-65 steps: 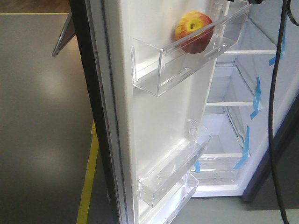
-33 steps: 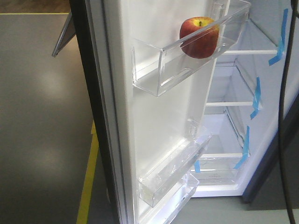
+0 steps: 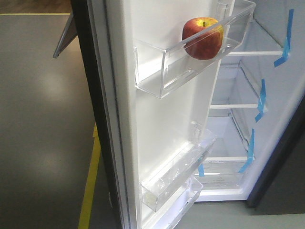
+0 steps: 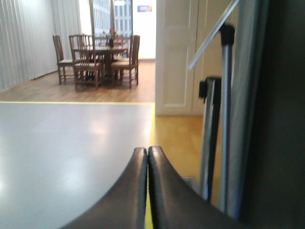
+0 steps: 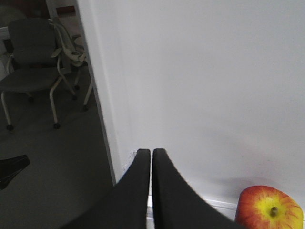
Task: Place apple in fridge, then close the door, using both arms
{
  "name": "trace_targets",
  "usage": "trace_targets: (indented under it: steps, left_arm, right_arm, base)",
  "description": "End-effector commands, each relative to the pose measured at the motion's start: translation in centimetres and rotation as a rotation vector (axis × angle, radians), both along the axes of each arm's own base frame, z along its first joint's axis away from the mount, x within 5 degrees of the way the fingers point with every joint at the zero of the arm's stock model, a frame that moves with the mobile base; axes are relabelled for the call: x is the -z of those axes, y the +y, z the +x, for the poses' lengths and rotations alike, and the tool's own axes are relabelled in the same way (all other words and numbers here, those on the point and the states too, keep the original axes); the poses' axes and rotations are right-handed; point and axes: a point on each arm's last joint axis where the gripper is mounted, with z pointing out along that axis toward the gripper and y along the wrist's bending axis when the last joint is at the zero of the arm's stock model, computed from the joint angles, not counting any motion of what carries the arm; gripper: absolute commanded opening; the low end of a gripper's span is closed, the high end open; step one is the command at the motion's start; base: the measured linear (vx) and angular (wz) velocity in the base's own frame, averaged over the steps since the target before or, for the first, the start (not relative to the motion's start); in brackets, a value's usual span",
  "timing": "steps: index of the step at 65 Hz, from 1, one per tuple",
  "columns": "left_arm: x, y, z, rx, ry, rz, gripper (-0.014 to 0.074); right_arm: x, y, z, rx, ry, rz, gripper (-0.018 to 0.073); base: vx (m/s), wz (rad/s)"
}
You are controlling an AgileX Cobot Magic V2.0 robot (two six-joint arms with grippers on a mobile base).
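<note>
- The apple (image 3: 202, 38) sits in the upper bin (image 3: 162, 71) on the inner liner of the door (image 3: 119, 143), stem up and loose. So I judge the placing half done and the closing half ahead of you.
- Your right tool (image 5: 151, 151) has its 2 fingers pressed together and carries nothing. The apple lies below it and off to its right, apart from the fingers, with the white liner straight ahead of the tips.
- Your left tool (image 4: 147, 150) is also closed tight on nothing. It looks out over bare floor, with a chrome pole (image 4: 226, 119) and a dark panel (image 4: 281, 119) just to its right.
- That dark panel is probably the door's grey outer face, though its wrist view shows too little of it to be sure.
- The relation that matters: the door stands upright and swung wide from the fridge (image 3: 281, 95). A closing push has to land on its outer face, the side away from the apple.
- The right tool is on the liner side, inside the swing, so draw it clear of the bin first.
- The left tool seems the nearer 1 to the outer face, which lies to its right. I would push with it near the free edge, and gently, since the apple can roll along the bin.
</note>
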Motion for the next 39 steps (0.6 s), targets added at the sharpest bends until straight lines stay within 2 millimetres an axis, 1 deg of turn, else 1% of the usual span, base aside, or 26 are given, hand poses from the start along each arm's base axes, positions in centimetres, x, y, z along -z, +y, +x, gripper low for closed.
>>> trace_targets:
  steps: [1,5,7,8,10,15,16,20,21,24,28,34,35,39]
  left_arm:
    - [-0.6,-0.2,-0.2,0.038,-0.138,-0.142,-0.0006]
    - [-0.8,-0.1,-0.2,0.051,-0.170,-0.244,-0.0006]
    - [-0.9,-0.1,-0.2,0.058,-0.187,-0.298,-0.0006]
    - [-0.9,-0.1,-0.2,0.060,-0.192,-0.321,-0.0006]
    - [-1.0,-0.1,-0.3,0.066,-0.204,-0.366,-0.0006]
    - [-1.2,-0.1,-0.3,0.075,-0.225,-0.424,-0.0006]
    - [-1.2,-0.1,-0.3,0.078,-0.228,-0.435,-0.0006]
    - [-1.3,-0.1,-0.3,0.083,-0.246,-0.444,-0.0006]
    - [-1.4,-0.1,-0.4,0.084,-0.249,-0.441,-0.0006]
    - [-1.5,-0.1,-0.4,0.087,-0.264,-0.439,-0.0006]
    - [-1.8,-0.1,-0.5,0.095,-0.297,-0.435,-0.0006]
    - [-2.3,-0.1,-0.7,0.108,-0.354,-0.433,-0.0006]
    - [-2.4,-0.1,-0.7,0.111,-0.362,-0.437,-0.0006]
    - [-2.7,-0.1,-0.8,0.134,-0.402,-0.493,-0.0006]
  right_arm:
    - [-0.7,-0.3,-2.5,0.058,-0.080,0.054,-0.0005]
    - [0.3,-0.4,-3.6,0.082,-0.074,0.062,-0.0005]
    - [1.4,-0.5,-3.7,0.096,-0.048,0.064,-0.0005]
    - [1.9,-0.5,-4.1,0.101,-0.041,0.062,-0.0005]
    - [2.4,-0.6,-4.7,0.108,-0.051,0.057,-0.0005]
    - [5.1,-0.7,-5.9,0.124,-0.018,0.035,-0.0005]
    - [5.2,-0.7,-6.3,0.125,-0.027,0.030,-0.0005]
    - [7.3,-0.8,-7.4,0.142,-0.001,0.018,-0.0005]
    - [7.8,-0.9,-7.4,0.150,0.011,0.019,-0.0005]
    - [8.9,-0.9,-8.7,0.167,0.011,0.026,-0.0005]
    - [11.0,-1.1,-9.9,0.203,0.032,0.035,-0.0005]
    - [13.4,-1.5,-11.7,0.255,0.027,0.050,-0.0005]
    - [14.1,-1.5,-11.9,0.264,0.035,0.051,-0.0005]
    - [15.5,-1.8,-12.8,0.303,0.024,0.060,-0.0005]
  base:
    - [0.00,0.00]
    - [0.00,0.00]
    - [0.00,0.00]
    - [0.00,0.00]
    - [0.00,0.00]
    - [0.00,0.00]
    - [0.00,0.00]
    - [0.00,0.00]
    - [0.00,0.00]
    - [0.00,0.00]
    - [0.00,0.00]
    - [0.00,0.00]
    - [0.00,0.00]
    - [0.00,0.00]
